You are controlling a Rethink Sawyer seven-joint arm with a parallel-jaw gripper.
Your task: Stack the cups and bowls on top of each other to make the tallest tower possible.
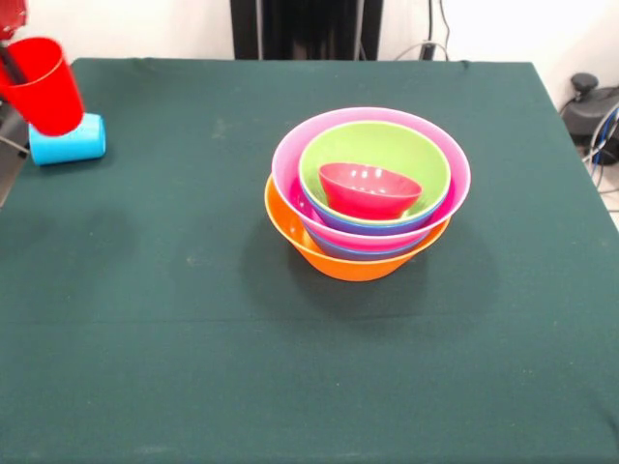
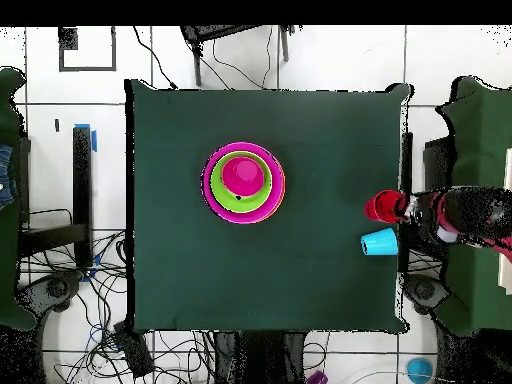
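Altogether two cups show, and one tower [image 1: 368,198] of nested bowls. That tower stands near the middle of the dark green worktop [image 1: 290,367], a little toward the right side in the front view. Its base is the big orange bowl [image 1: 334,259]. Inside it sits the pink bowl [image 1: 290,145], with thin blue and purple rims just showing between the layers; how many bowls lie hidden there cannot be counted for certain. Within the pink bowl rests the lime green bowl [image 1: 426,159], and the small red bowl [image 1: 369,188] lies tilted in it. At least six bowl colours can be counted.

The red cup [image 1: 44,85] is raised at the far left corner in the front view, tipped with its mouth turned up and toward the camera. A dark part of the arm reaches into its mouth, and the claw is pinching the cup. From overhead the red cup [image 2: 381,206] hangs at the worktop's right edge, with the red and black arm [image 2: 455,212] stretching away beyond it.

The light blue cup [image 1: 68,139] lies on its side just below and behind the red one, near the worktop's edge.

No readable writing or labels appear on any item.
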